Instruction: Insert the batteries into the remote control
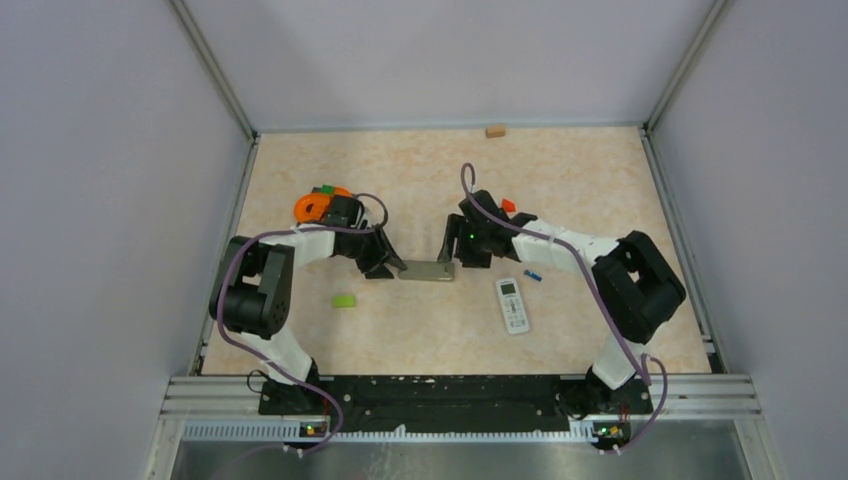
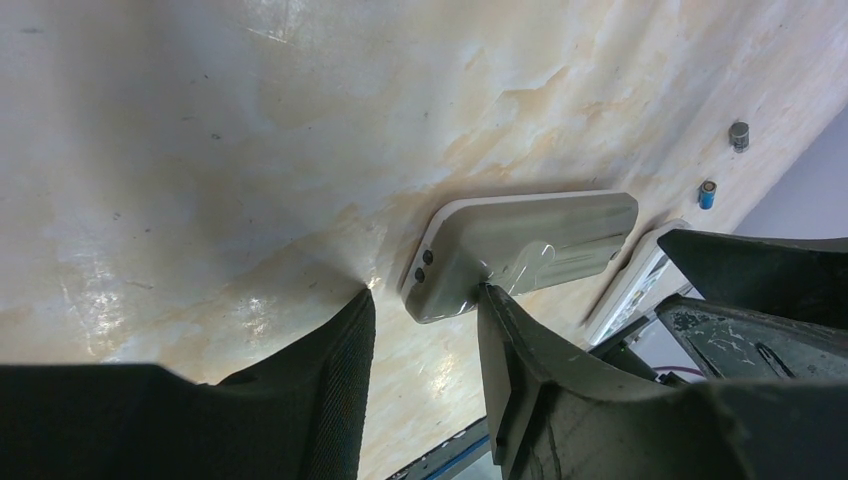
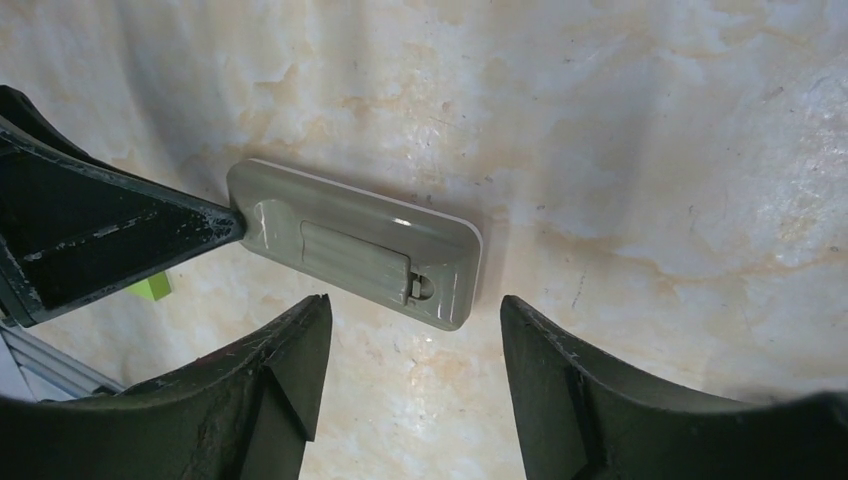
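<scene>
left hand (image 2: pixel 425 293), fingers parted, touches one end of the grey remote (image 2: pixel 545 235).

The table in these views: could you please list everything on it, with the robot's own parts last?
grey remote: one, grey-beige, mid-table between the grippers, battery cover facing up
white remote: one, white, buttons up, nearer and to the right of the grey one
blue battery: one, blue, beside the white remote
dark battery: one, dark, just past the blue one
red wedge: one, red, by the right arm's wrist
green wedge: one, light green, near left
orange object: one, orange, behind the left arm
tan block: one, tan, far edge
left gripper: black, open, one finger touching the grey remote's end
right gripper: black, open, at the other end
</scene>
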{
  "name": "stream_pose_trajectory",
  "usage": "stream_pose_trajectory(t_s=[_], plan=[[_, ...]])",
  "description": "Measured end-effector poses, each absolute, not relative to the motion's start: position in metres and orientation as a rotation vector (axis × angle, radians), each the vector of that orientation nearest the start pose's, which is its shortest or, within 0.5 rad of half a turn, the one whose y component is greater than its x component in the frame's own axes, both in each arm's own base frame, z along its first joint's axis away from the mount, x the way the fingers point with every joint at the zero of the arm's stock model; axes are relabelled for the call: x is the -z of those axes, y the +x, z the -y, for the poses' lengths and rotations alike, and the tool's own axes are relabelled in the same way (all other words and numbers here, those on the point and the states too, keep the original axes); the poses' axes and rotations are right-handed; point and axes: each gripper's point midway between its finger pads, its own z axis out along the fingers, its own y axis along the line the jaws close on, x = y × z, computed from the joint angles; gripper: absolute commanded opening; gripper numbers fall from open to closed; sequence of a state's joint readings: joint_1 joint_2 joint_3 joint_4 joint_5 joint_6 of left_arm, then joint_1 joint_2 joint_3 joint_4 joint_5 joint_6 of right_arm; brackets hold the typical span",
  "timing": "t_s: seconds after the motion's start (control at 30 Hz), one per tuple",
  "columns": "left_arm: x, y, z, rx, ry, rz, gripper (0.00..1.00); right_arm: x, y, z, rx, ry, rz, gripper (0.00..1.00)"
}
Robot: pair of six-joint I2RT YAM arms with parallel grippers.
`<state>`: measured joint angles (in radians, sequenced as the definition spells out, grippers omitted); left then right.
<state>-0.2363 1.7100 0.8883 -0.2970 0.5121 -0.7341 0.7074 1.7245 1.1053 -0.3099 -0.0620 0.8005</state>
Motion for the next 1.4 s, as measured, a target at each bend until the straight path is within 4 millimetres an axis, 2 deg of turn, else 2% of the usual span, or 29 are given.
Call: stream_pose_trajectory(t_s=[0.17, 0.33, 0.43, 0.6, 0.7, 0.83, 0.97, 1.07, 1.13, 1.2, 1.33, 1.4], plan=[[-0.031, 0.298, 0.185, 0.957, -0.531, -2.780, 0.47, -0.056, 0.292, -0.303, -0.623, 0.073, -2.655, 0.64], [-0.031, 0.298, 0.185, 0.957, -0.531, -2.780, 0.47, -0.041, 0.292, -0.304, -0.580, 0.058, -2.689, 0.58], [-0.031, 0.298, 0.185, 0.957, -0.531, -2.780, 0.47, -0.035, 0.292, -0.306, -0.556, 0.045, -2.701, 0.51], [-0.031, 0.298, 0.185, 0.957, -0.531, -2.780, 0.46, -0.036, 0.290, -0.310, -0.560, 0.030, -2.693, 0.40], [-0.031, 0.298, 0.185, 0.958, -0.531, -2.780, 0.46, -0.036, 0.290, -0.311, -0.556, 0.028, -2.690, 0.39], [-0.031, 0.298, 0.185, 0.957, -0.531, -2.780, 0.48, -0.036, 0.291, -0.311, -0.551, 0.028, -2.687, 0.46], [-0.033, 0.299, 0.181, 0.918, -0.533, -2.775, 0.58, -0.037, 0.293, -0.307, -0.515, 0.001, -2.676, 0.59], [-0.042, 0.308, 0.174, 0.879, -0.541, -2.738, 0.65, -0.046, 0.299, -0.305, -0.503, -0.047, -2.642, 0.70], [-0.055, 0.319, 0.166, 0.855, -0.554, -2.684, 0.71, -0.058, 0.303, -0.305, -0.521, -0.101, -2.601, 0.92], [-0.070, 0.330, 0.157, 0.834, -0.568, -2.620, 0.76, -0.077, 0.308, -0.309, -0.569, -0.199, -2.531, 0.95], [-0.110, 0.349, 0.132, 0.772, -0.585, -2.457, 0.97, -0.102, 0.312, -0.322, -0.621, -0.471, -2.400, 0.95], [-0.131, 0.354, 0.120, 0.726, -0.581, -2.373, 0.99, -0.105, 0.314, -0.325, -0.581, -0.613, -2.346, 0.91]])
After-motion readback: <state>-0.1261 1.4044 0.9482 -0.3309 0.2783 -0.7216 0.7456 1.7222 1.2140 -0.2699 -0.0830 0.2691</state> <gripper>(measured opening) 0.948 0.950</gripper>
